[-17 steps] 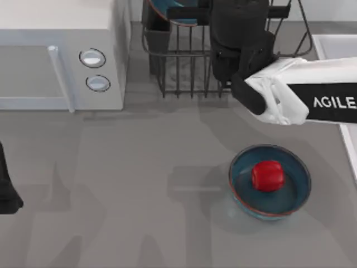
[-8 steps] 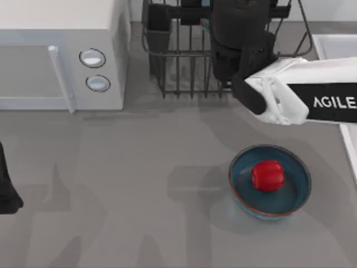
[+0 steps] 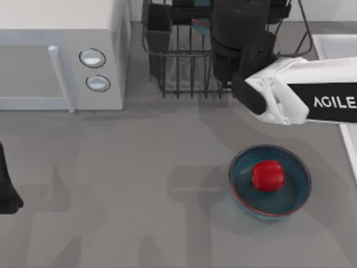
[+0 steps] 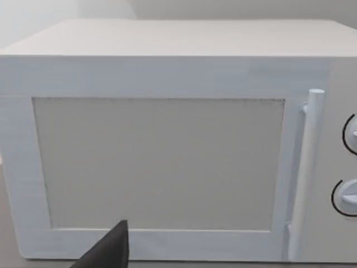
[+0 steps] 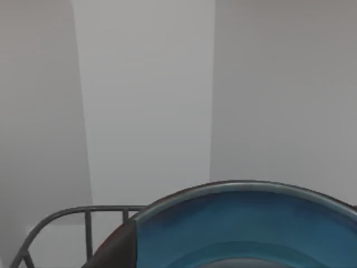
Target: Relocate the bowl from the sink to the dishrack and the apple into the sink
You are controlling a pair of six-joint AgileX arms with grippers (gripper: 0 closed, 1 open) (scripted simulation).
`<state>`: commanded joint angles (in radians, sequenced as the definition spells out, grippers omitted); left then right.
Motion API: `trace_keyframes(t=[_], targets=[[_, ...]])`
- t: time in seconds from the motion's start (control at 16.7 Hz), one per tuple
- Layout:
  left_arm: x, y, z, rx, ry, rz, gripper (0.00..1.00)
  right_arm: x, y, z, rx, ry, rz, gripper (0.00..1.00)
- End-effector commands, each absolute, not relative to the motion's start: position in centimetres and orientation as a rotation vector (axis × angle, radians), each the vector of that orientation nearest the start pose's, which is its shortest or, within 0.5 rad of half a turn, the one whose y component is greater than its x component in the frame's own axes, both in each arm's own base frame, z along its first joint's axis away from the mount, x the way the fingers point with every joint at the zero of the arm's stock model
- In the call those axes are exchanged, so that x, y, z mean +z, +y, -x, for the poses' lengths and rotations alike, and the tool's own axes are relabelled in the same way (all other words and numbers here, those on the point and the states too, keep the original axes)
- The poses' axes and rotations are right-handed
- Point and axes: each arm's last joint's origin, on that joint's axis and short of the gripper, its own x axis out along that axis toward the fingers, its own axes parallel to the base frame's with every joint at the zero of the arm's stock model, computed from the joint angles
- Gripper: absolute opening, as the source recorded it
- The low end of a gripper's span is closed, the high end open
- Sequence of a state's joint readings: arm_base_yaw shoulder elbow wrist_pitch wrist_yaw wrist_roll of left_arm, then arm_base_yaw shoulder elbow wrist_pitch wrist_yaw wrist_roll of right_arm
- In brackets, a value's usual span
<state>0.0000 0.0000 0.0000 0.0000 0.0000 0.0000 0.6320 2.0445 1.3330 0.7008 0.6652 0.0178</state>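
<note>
A deep-blue bowl (image 5: pixel 245 231) looms close in the right wrist view, above the dishrack's wire rail (image 5: pixel 72 215). From above, just a sliver of this bowl (image 3: pixel 199 24) shows between the bars of the dark wire dishrack (image 3: pixel 178 61), beside my right gripper's black body (image 3: pixel 241 39), which hangs over the rack. The red apple (image 3: pixel 268 175) lies inside a second blue bowl (image 3: pixel 295 192) on the grey table, nearer the front than my right arm. A corner of the white sink (image 3: pixel 333 46) sits at the right edge.
A white microwave (image 3: pixel 56 56) with two knobs fills the back left, and its door (image 4: pixel 162 162) faces the left wrist camera. My left arm (image 3: pixel 5 187) is parked at the left edge. A black utensil cup (image 3: pixel 158 25) stands in the rack's corner.
The bowl's blue rim, seen a second ago at the rack's top left, has shifted right and sunk behind the bars. The right arm has barely moved; the apple and its bowl are still.
</note>
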Motion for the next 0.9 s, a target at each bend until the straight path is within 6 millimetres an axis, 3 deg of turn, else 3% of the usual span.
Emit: trace_keyframes(t=[0.24,0.48,0.66,0.9], targets=[[16.0,-0.1,-10.6,0.0,0.0,0.0,1.0,22.2,25.4,-38.0,0.0,0.006,0.003,1.0],[16.0,-0.1,-10.6,0.0,0.0,0.0,1.0,23.7,20.3,-35.9,0.043,0.044,0.018,1.0],[16.0,-0.1,-10.6,0.0,0.0,0.0,1.0,25.3,14.9,-32.0,0.084,0.072,0.02,1.0],[16.0,-0.1,-10.6,0.0,0.0,0.0,1.0,26.3,7.6,-23.9,0.118,0.06,0.001,1.0]])
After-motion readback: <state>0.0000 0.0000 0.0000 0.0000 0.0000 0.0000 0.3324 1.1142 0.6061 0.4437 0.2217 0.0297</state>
